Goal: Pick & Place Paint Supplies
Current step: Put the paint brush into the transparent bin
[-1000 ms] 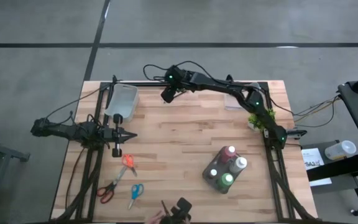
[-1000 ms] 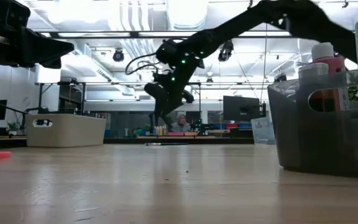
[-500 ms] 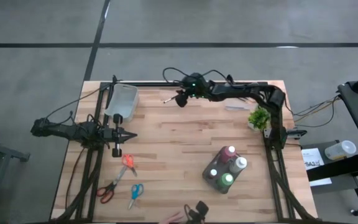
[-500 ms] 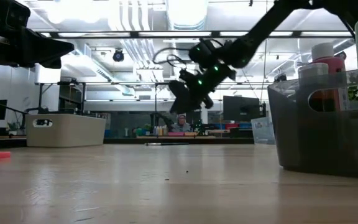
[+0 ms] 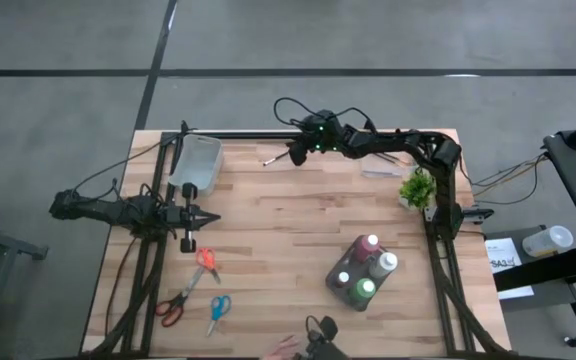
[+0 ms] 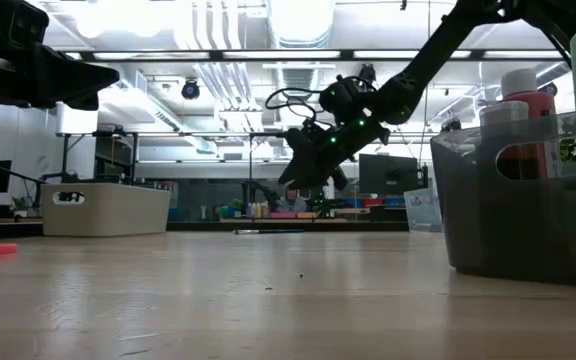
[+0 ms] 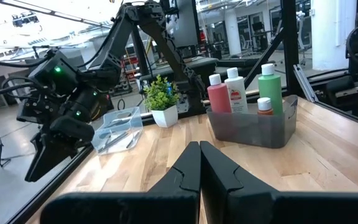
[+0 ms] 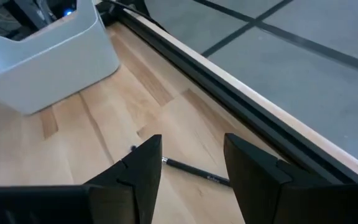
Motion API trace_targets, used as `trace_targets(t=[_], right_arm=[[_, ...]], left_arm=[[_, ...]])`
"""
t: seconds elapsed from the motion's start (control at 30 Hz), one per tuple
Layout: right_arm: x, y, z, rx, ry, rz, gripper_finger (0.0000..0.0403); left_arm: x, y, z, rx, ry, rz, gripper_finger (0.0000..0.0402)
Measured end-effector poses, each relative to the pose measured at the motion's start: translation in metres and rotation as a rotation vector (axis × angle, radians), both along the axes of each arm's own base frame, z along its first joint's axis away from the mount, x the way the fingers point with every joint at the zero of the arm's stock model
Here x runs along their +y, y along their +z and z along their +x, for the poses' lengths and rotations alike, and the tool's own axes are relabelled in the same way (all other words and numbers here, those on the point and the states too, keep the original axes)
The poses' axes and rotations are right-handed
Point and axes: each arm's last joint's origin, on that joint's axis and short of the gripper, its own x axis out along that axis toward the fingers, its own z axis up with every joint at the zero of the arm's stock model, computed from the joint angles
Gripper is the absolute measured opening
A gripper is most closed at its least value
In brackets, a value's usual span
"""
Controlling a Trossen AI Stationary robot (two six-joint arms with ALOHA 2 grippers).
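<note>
Four paint bottles stand upright in a grey caddy (image 5: 362, 273) (image 7: 248, 123) (image 6: 524, 205) on the table's right near part. One thin dark paintbrush (image 5: 271, 159) (image 8: 191, 168) lies flat on the table by the far edge. More brushes lie in a clear tray (image 5: 382, 166) (image 7: 117, 128). My right gripper (image 5: 295, 155) (image 8: 194, 144) (image 6: 306, 172) hangs open above the table just right of the loose brush, slanting toward it, and touches nothing. My left gripper (image 5: 194, 216) (image 7: 199, 163) waits shut at the table's left.
A white bin (image 5: 196, 165) (image 8: 39, 62) stands at the far left. A small potted plant (image 5: 415, 188) (image 7: 162, 99) is beside the clear tray. Three pairs of scissors (image 5: 200, 287) lie near the left front. A person's hand (image 5: 281, 347) shows at the near edge.
My right gripper has drawn back toward the table's right along the far edge. It has tipped from pointing down to slanting toward the left. The loose paintbrush has stayed on the table.
</note>
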Motion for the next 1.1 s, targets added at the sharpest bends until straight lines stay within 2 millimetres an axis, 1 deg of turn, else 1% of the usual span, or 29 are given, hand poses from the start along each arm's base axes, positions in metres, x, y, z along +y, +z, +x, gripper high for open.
trace_targets(t=[0.1,0.27,0.4,0.5,0.67,0.77,1.1], right_arm=[[0.000,-0.001,0.000,0.012,0.015,-0.019,0.0170],[0.009,-0.013,-0.003,0.049,0.082,-0.032,0.0170],[0.021,-0.016,0.001,-0.012,0.092,-0.041,0.0170],[0.028,-0.018,0.003,-0.021,0.095,-0.067,0.0170],[0.034,-0.013,0.001,-0.073,0.104,-0.096,0.0170],[0.039,-0.005,-0.005,-0.095,0.115,-0.126,0.0170],[0.062,0.020,-0.045,-0.090,0.157,-0.237,0.0170]], left_arm=[[0.000,0.000,0.000,0.000,0.000,0.000,0.0000],[0.000,0.000,0.000,0.000,0.000,0.000,0.0000],[0.000,0.000,0.000,0.000,0.000,0.000,0.0000],[0.000,0.000,0.000,0.000,0.000,0.000,0.0000],[0.000,0.000,0.000,0.000,0.000,0.000,0.0000],[0.000,0.000,0.000,0.000,0.000,0.000,0.0000],[0.000,0.000,0.000,0.000,0.001,0.000,0.0000]])
